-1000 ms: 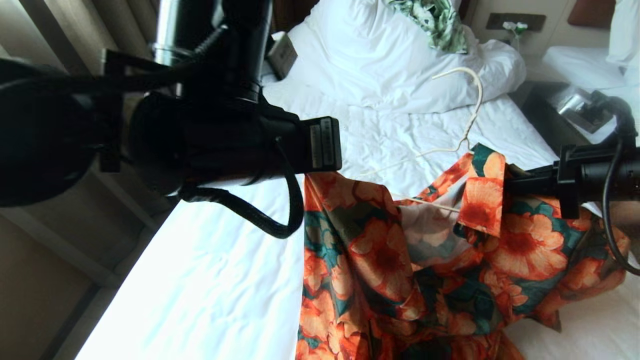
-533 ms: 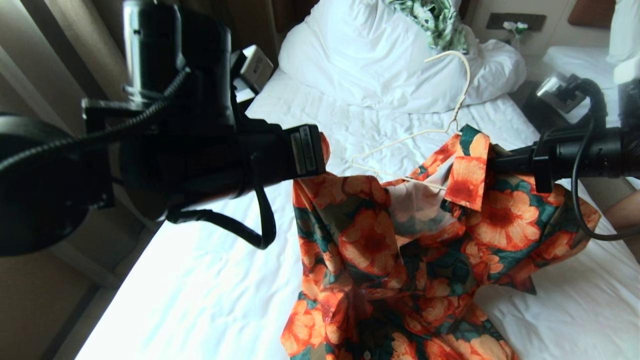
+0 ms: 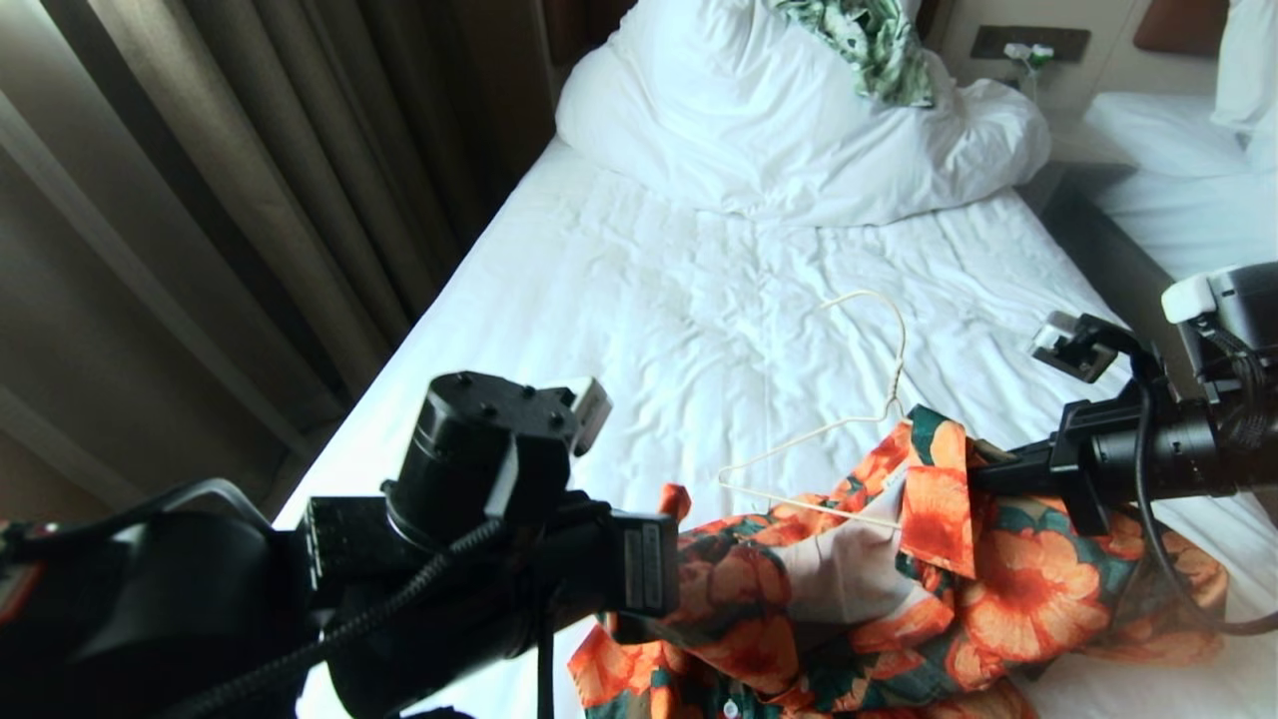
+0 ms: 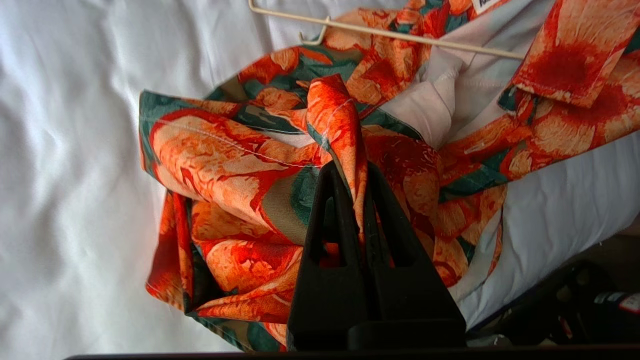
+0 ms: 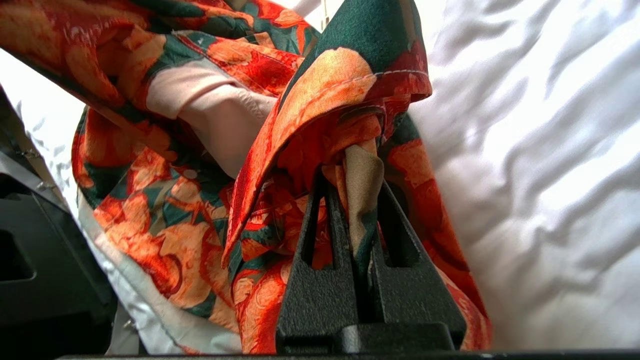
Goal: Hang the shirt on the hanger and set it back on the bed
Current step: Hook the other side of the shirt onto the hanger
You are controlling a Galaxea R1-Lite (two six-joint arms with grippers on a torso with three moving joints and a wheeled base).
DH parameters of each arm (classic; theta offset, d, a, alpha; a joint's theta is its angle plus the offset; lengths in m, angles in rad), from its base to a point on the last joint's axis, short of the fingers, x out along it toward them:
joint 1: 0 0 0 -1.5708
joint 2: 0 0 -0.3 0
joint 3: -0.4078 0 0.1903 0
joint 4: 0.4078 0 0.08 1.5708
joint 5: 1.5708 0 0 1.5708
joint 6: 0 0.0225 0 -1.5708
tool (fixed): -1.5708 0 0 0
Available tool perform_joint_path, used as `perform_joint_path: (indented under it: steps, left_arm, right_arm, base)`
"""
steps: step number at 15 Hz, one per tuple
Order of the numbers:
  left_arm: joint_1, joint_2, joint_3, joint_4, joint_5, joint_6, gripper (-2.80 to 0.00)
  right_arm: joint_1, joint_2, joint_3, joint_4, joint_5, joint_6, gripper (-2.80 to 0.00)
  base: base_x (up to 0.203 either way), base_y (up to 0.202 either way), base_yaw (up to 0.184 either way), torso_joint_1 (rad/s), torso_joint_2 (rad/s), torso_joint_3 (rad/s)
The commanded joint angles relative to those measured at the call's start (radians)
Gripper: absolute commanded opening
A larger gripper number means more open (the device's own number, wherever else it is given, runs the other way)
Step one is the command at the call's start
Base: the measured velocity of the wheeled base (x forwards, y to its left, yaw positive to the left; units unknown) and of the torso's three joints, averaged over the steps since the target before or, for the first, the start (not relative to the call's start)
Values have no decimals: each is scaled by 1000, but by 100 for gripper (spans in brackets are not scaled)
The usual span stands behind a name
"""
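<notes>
The flowered orange-and-green shirt (image 3: 1008,599) lies bunched on the near part of the bed (image 3: 619,330), collar open and pale inside showing. The thin cream hanger (image 3: 811,506) rests with its hook pointing up the bed. One end runs under the collar; the other corner lies bare on the sheet. My left gripper (image 4: 350,172) is shut on a fold of shirt fabric, with the hanger's bar (image 4: 400,34) beyond it. My right gripper (image 5: 352,187) is shut on the fabric by the collar, reaching in from the right (image 3: 988,461).
A bulky white duvet (image 3: 759,130) with a green leaf-patterned garment (image 3: 869,50) on it fills the head of the bed. Brown curtains (image 3: 250,180) hang along the left side. A second white bed (image 3: 1178,200) stands at the right across a dark gap.
Both arms have come down, the left one dropping from the top of the view to the bottom left. Shirt and hanger sank from hanging in the air onto the sheet.
</notes>
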Motion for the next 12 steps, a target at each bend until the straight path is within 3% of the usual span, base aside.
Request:
perform_joint_path:
  steps: [1, 4, 8, 9, 12]
  left_arm:
    - [-46, 39, 34, -2, 2, -21, -280]
    - [-92, 108, 41, -2, 3, -72, -280]
    - [-116, 171, 38, -1, 2, -76, -280]
    - [-119, 177, 38, 0, 3, -75, 0]
    - [-122, 187, 34, 1, 10, -70, 0]
  right_arm:
    - [2, -32, 55, 3, -3, -4, -280]
    - [-5, -49, 117, -1, -16, -23, -280]
    - [-9, -58, 164, -2, -17, -77, -280]
    - [-9, -58, 177, -1, -17, -88, -280]
    - [-8, -58, 231, -3, -67, -112, -280]
  base:
    - [0, 0, 0, 0, 0, 0]
    - [0, 0, 0, 0, 0, 0]
    - [0, 0, 0, 0, 0, 0]
    - [0, 0, 0, 0, 0, 0]
    - [0, 0, 0, 0, 0, 0]
